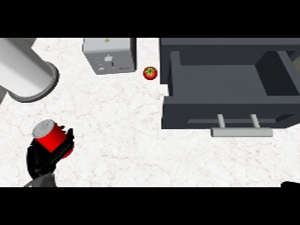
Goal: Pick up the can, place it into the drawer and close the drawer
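White marble counter point(133, 132) fills most of the head view, with a darker floor strip showing past its left edge. At the lower left, the left hand point(44, 159) has its black fingers point(68, 139) curled round the red can point(51, 137). The can is tilted, its silver top toward the upper left, and it sits well apart from the drawer. The dark grey drawer point(198, 110) stands pulled open at the right side of the counter, its inside bare and its pale bar handle point(241, 131) facing the lower edge. A small red tomato point(151, 73) lies just beside the drawer's left wall, near the top. Left of the tomato stands a silver toaster point(110, 55) at the far edge of the counter. A large pale cylinder point(19, 70) slants across the upper left corner. Only a black sliver of the right hand point(299, 185) shows at the lower right edge; whether it is open or closed cannot be told.
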Motion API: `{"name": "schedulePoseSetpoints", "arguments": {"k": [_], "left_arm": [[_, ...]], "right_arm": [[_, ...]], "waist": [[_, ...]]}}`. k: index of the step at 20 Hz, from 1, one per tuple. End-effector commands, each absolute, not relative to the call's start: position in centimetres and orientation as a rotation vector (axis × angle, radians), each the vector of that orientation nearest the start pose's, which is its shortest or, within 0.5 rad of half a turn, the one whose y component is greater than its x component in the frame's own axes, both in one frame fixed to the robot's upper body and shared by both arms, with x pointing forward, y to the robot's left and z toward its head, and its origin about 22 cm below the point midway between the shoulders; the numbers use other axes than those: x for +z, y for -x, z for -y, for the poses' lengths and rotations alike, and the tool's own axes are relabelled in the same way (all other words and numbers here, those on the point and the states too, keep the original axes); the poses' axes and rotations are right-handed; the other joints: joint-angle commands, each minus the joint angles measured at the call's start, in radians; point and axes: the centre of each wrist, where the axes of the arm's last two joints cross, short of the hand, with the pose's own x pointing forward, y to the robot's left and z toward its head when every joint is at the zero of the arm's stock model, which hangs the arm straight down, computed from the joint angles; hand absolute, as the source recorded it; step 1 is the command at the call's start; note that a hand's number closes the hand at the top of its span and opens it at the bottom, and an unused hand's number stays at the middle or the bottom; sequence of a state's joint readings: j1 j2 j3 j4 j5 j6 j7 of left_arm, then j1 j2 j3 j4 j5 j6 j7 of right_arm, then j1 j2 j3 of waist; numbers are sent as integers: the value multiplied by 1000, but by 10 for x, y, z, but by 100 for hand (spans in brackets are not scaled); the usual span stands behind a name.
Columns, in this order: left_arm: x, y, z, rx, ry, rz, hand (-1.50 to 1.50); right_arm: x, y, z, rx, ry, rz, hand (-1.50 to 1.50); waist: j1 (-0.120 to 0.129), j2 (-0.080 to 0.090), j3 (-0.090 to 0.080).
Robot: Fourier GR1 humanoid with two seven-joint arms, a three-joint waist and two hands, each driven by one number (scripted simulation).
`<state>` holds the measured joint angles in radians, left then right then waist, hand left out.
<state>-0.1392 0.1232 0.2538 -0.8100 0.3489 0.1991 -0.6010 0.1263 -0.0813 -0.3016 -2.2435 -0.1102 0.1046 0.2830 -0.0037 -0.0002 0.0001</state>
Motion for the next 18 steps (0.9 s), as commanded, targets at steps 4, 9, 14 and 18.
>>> {"name": "schedulePoseSetpoints", "arguments": {"k": [4, 9, 14, 18], "left_arm": [[-119, -278, -252, 232, -133, 1574, 150], [-92, -325, -214, 128, 34, 1613, 150], [-55, -359, -196, 91, 108, 1632, 150], [-25, -376, -183, 28, 114, 1625, 150]], "right_arm": [[133, -171, 307, -44, 214, 1868, -150], [145, -170, 308, -65, 232, 1889, -150], [139, -164, 302, -75, 260, 1871, -150], [153, -152, 301, -53, 283, 1874, -150]], "waist": [[-31, 7, -1], [-21, 4, -1], [-8, 0, 0], [-4, -3, 0]]}}
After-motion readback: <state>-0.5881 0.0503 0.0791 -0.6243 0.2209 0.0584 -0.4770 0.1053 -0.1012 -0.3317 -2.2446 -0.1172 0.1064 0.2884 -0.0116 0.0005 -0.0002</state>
